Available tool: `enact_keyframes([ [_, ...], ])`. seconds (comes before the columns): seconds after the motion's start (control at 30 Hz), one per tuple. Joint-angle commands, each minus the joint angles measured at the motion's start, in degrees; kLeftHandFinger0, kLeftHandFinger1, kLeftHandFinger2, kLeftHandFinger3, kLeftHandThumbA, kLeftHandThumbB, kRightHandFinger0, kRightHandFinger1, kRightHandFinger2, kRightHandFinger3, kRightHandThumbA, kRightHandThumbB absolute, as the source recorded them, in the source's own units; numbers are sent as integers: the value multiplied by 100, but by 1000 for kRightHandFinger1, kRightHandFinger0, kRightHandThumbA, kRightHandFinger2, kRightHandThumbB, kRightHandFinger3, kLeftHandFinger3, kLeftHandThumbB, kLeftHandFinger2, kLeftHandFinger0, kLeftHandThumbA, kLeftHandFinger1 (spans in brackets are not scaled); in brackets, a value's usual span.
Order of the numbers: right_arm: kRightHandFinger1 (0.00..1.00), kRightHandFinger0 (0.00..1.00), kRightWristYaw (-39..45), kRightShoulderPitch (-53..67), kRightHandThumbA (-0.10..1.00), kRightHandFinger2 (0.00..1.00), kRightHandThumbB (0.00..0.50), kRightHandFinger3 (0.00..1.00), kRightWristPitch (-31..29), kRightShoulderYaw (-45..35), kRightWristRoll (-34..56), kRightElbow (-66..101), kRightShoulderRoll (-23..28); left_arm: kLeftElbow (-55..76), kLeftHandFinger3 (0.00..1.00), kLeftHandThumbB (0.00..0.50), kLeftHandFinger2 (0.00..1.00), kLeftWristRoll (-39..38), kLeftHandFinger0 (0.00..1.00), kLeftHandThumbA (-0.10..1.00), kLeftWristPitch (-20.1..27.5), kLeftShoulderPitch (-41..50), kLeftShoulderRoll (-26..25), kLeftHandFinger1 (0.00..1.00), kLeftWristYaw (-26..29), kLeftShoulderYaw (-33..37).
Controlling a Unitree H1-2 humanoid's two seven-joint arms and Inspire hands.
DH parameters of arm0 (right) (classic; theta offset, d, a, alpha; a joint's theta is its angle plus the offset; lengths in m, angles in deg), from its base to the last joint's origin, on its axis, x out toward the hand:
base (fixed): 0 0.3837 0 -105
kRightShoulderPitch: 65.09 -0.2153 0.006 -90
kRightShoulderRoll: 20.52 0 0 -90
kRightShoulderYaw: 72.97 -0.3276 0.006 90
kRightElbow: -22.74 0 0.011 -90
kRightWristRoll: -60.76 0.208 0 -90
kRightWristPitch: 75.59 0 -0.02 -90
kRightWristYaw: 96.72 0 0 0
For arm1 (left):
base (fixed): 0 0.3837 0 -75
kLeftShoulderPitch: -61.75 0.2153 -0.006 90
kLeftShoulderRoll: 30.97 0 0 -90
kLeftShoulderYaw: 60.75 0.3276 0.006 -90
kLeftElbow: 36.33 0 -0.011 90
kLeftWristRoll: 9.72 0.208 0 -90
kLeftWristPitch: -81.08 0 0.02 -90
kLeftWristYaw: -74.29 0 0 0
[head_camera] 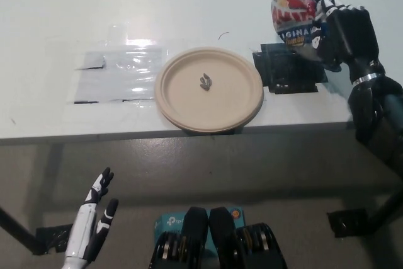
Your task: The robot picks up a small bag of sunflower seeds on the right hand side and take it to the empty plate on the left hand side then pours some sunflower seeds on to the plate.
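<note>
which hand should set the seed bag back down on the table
Right. The black right hand already grips the seed bag upright above the dark mat. The white left hand hangs open below the table edge, far off.
</note>
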Motion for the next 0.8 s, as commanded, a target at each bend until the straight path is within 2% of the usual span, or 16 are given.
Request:
enact_keyframes([
  [0.0, 392, 0, -139, -276, -100, 847, 178, 787, -164, -115, 373, 17, 128, 120, 1000, 281, 1000, 17, 1000, 1000, 220, 89, -2, 1000, 134, -54],
  [0.17, 387, 0, -227, -267, -100, 848, 161, 794, -126, -17, 346, -20, 165, 65, 1000, 279, 1000, 17, 1000, 1000, 263, 30, 7, 1000, 160, -72],
  [0.23, 339, 0, -446, -221, -100, 811, 173, 737, -115, 110, 217, -22, 161, 56, 1000, 281, 1000, -36, 1000, 1000, 267, 28, 8, 1000, 139, -84],
  [0.3, 339, 0, -500, -175, -100, 817, 169, 743, -63, 185, 181, -37, 144, 95, 1000, 282, 1000, -46, 1000, 1000, 215, 50, 7, 1000, 113, -88],
  [0.43, 323, 0, -364, -30, -100, 782, 173, 695, -129, 56, 432, -96, 72, 111, 1000, 281, 1000, -8, 1000, 1000, 229, 87, 12, 1000, 134, -95],
  [0.47, 326, 0, -278, 5, -100, 774, 200, 677, -19, -9, 526, -118, 37, 114, 1000, 279, 1000, -48, 1000, 1000, 212, 91, 17, 1000, 112, -101],
  [0.5, 329, 0, -139, 39, -100, 695, 222, 598, 3, -99, 644, -121, 11, 109, 1000, 277, 1000, -24, 1000, 1000, 216, 86, 14, 1000, 122, -103],
  [0.53, 350, 1, -42, 64, -100, 680, 246, 576, 14, -169, 731, -123, -11, 102, 1000, 279, 1000, -13, 1000, 1000, 224, 78, 12, 1000, 130, -107],
  [0.57, 452, 76, 70, 100, -4, 790, 278, 691, 52, -231, 790, -117, -38, 101, 1000, 277, 1000, -13, 1000, 1000, 230, 70, 10, 1000, 133, -115],
  [0.6, 486, 129, 158, 119, 169, 779, 376, 734, 106, -244, 804, -107, -50, 102, 1000, 277, 1000, -15, 1000, 1000, 230, 62, 11, 1000, 134, -121],
  [0.63, 588, 265, 433, 161, 291, 870, 303, 891, 170, -287, 869, -70, -62, 105, 1000, 276, 1000, -22, 1000, 1000, 228, 58, 16, 1000, 137, -129],
  [0.67, 562, 266, 514, 180, 311, 835, 306, 896, 145, -308, 901, -51, -63, 110, 1000, 276, 1000, -21, 1000, 1000, 221, 55, 19, 1000, 138, -134],
  [0.7, 653, 390, 643, 219, 341, 898, 328, 979, 62, -343, 963, -27, -61, 83, 1000, 272, 1000, -17, 1000, 1000, 258, 42, 25, 1000, 160, -145],
  [0.73, 794, 542, 909, 274, 381, 1000, 337, 1000, -75, -423, 1098, -7, -54, 86, 1000, 272, 1000, -15, 1000, 1000, 253, 47, 34, 1000, 161, -148],
  [0.77, 891, 644, 1031, 313, 456, 1000, 342, 1000, -121, -436, 1131, 1, -48, 90, 1000, 275, 1000, -30, 1000, 1000, 244, 48, 33, 1000, 145, -151],
])
